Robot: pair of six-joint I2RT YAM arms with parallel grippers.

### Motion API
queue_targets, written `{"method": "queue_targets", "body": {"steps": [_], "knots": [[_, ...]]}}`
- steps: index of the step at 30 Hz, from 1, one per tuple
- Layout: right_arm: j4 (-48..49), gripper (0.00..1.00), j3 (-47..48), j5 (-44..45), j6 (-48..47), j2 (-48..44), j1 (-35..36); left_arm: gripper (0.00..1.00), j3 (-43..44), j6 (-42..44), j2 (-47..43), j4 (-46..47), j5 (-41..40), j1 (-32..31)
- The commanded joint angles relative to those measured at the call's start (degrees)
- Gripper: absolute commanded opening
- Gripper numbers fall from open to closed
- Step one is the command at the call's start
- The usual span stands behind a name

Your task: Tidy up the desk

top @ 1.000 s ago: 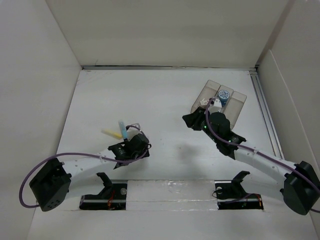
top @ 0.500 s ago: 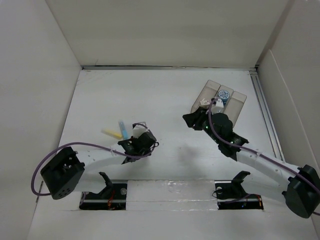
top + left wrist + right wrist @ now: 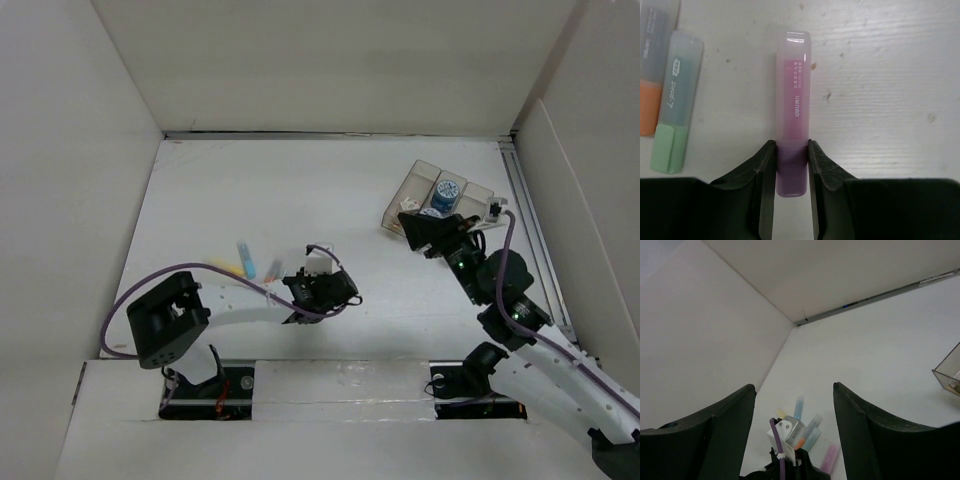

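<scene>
Top overhead; left wrist close above desk (image 3: 890, 75); right wrist level; highlighters (image 3: 794, 90) shared

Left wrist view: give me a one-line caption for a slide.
Left gripper closed on one end of a pink highlighter just above the white desk, beside a green highlighter and an orange highlighter.

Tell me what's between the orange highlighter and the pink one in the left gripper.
The green highlighter lies between them, close beside the orange highlighter; bare desk separates it from the pink highlighter. The left wrist view shows it.
</scene>
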Motion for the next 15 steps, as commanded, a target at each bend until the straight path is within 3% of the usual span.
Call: {"method": "queue_targets", "body": {"steps": [1,5,11,12,13,15], "knots": [[-2.4,0.69,5.4,1.9,-1.4,-2.6,0.4,0.00,5.0,3.4,-4.7,3.8,-2.1,-0.1],[-7.1,0.69,11.3,4.4,-2.8,-5.5,0.4,0.00,11.2,11.1,-6.1,12.0,0.7,-0.1],[-13.4,0.66,21.5,6.6,-5.9,-7.9,0.4,0.00,27.5,19.9,4.1,21.0,8.7,0.5],[-13.7,0.61,22.6,6.4,-6.3,-7.8,0.4,0.00,30.0,21.6,7.7,21.6,10.3,1.2],[-14.0,0.38,23.3,6.0,-6.4,-7.7,0.4,0.00,34.9,22.3,9.3,22.9,12.6,1.2],[-14.7,0.15,25.4,5.0,-6.6,-7.3,0.4,0.00,40.1,24.1,15.3,23.9,15.4,2.4]]}}
